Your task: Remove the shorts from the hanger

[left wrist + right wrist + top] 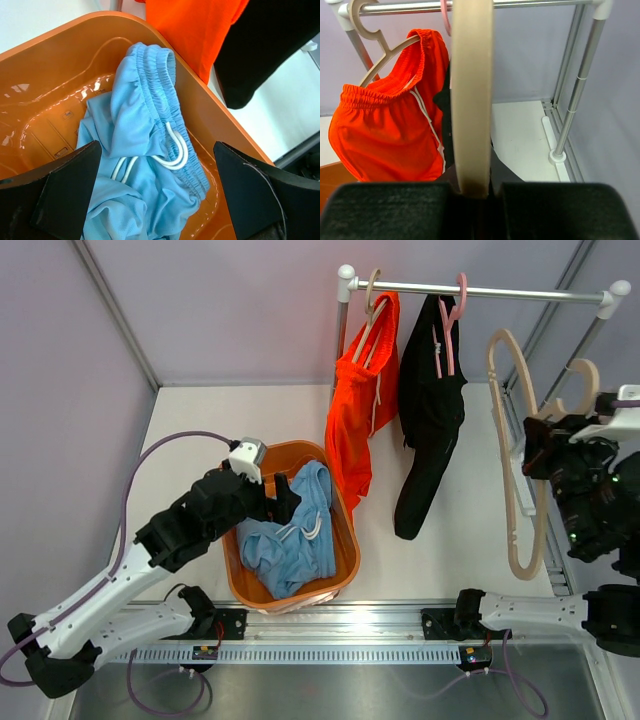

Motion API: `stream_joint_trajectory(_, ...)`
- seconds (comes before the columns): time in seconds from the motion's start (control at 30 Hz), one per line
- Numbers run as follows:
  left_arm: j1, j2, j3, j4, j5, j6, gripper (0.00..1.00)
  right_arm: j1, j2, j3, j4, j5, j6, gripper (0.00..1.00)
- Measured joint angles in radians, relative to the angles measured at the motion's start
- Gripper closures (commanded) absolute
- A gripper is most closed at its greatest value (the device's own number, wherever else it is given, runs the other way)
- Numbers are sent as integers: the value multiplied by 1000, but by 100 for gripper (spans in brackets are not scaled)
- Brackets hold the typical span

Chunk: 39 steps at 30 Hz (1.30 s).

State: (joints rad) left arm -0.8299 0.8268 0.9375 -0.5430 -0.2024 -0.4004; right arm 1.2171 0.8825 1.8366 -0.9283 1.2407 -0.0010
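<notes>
While the left gripper (pixel 156 150) gapes over blue shorts (pixel 135 115), the right gripper (pixel 472 192) clamps a hanger (pixel 471 100).

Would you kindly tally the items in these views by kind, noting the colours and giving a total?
Soft fabric shorts: 3 (light blue pair, bright orange pair, black pair)
Curved hangers: 3 (beige hanger on the rail, pink hanger, empty beige hanger in the right claw)
Rigid orange plastic basket: 1
Total: 7
</notes>
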Motion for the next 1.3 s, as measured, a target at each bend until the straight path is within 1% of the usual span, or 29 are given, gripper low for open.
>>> stream_joint_trajectory(0.17,0,-19,-5,0,27,0,1,-21,92,4,48,-6,-35,100)
stream_joint_trajectory(0.23,0,-37,-16,0,35,0,1,-61,132,24,42,-23,-35,100)
stream_joint_trajectory(0.27,0,-46,-22,0,39,0,1,-109,157,40,34,-44,-29,100)
stream_joint_trajectory(0.33,0,-60,-34,-1,44,0,1,-221,200,66,16,-106,-12,100)
stream_joint_trajectory(0.4,0,-71,-47,-1,49,0,1,-399,229,61,14,-209,7,100)
stream_joint_trajectory(0.5,0,-96,-71,-1,61,-1,1,-661,266,42,14,-398,31,100)
stream_joint_trajectory(0.6,0,-131,-97,0,69,-2,1,-881,314,50,14,-605,59,100)
stream_joint_trajectory(0.73,0,-185,-129,-5,85,-9,1,-1093,407,118,23,-872,104,100)
stream_joint_trajectory(0.83,0,-237,-149,-21,100,-16,1,-1225,498,177,52,-1067,148,100)
stream_joint_trajectory(0.93,0,-296,-161,-55,107,-17,1,-1328,578,207,95,-1216,196,100)
stream_joint_trajectory(1.07,0,-360,-161,-101,113,-16,1,-1411,679,253,121,-1322,225,100)
stream_joint_trajectory(1.17,0,-408,-161,-137,113,-14,1,-1430,734,291,158,-1374,225,100)
stream_joint_trajectory(1.3,0,-469,-170,-144,113,-13,1,-1434,760,295,212,-1425,218,100)
